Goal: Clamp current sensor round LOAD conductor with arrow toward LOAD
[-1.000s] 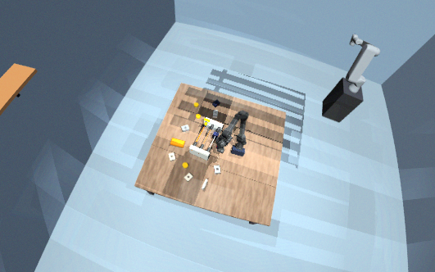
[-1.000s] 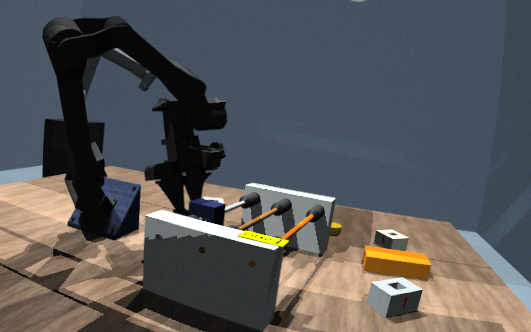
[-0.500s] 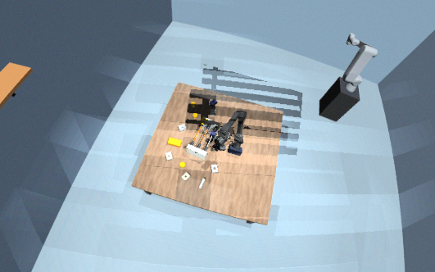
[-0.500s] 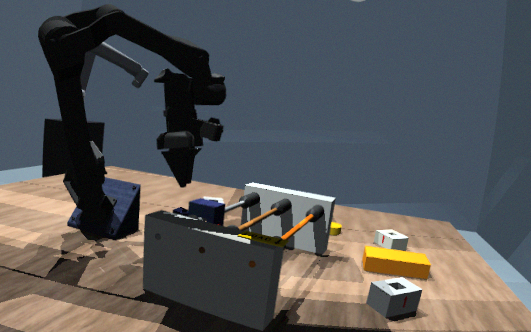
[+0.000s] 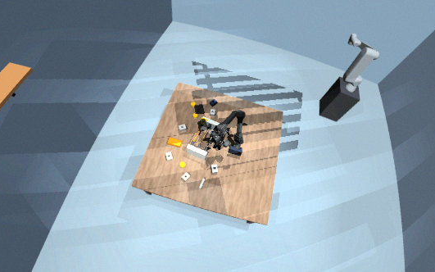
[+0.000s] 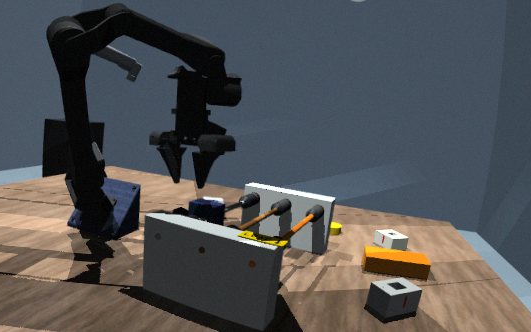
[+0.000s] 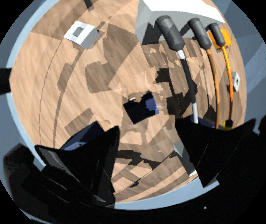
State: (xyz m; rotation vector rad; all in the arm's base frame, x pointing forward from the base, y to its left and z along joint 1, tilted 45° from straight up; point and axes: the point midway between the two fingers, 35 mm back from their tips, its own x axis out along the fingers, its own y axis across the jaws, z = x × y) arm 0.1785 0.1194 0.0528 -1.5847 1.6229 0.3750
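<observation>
My gripper [image 6: 188, 184] [image 7: 147, 126] is open and empty, fingers pointing down above the blue block [image 6: 206, 211]. That block sits at the conductor with the grey and white sleeve [image 7: 187, 82]; whether it is latched, and its arrow, cannot be told. In the wrist view my right-hand finger hides most of that end. A second dark block with a blue side [image 7: 151, 103] lies apart from the conductors. Brown [image 6: 260, 219] and orange [image 6: 300, 226] conductors run beside the sleeved one between two white walls [image 6: 210, 280] [image 6: 295, 197]. The yellow label [image 6: 262, 239] is unreadable.
An orange block [image 5: 174, 142] [image 6: 397, 262] and white boxes with square holes [image 6: 395, 297] [image 6: 391, 240] [image 7: 79, 33] stand around the walls. Yellow discs [image 5: 183, 165], a black square [image 5: 199, 108] and a white strip [image 5: 202, 183] lie on the table. The blue arm base [image 5: 235, 150] is nearby.
</observation>
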